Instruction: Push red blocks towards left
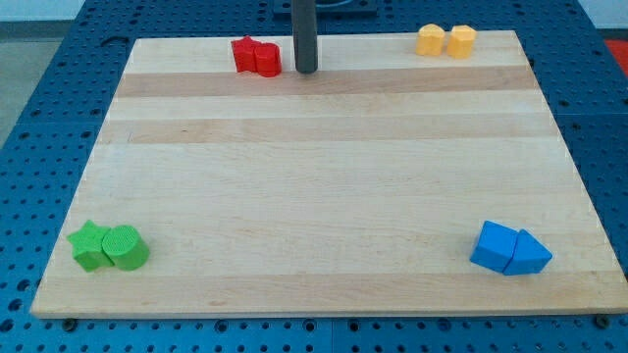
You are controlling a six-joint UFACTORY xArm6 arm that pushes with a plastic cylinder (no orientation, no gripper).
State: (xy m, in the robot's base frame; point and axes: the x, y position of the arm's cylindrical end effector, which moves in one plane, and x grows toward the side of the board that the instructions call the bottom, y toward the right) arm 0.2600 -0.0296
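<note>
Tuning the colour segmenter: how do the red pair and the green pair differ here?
The red blocks sit at the view's top edge, just left of my tip; the green blocks sit at the view's bottom left, far from it. The red pair looks smaller in the picture than the green pair. The green pair reads as a star beside a cylinder; the red shapes are harder to make out. Both are touching pairs.

On the wooden board [324,196] I count eight blocks in four pairs: two red blocks [257,56], two yellow blocks [445,41], two green blocks [109,245] and two blue blocks [510,249].
</note>
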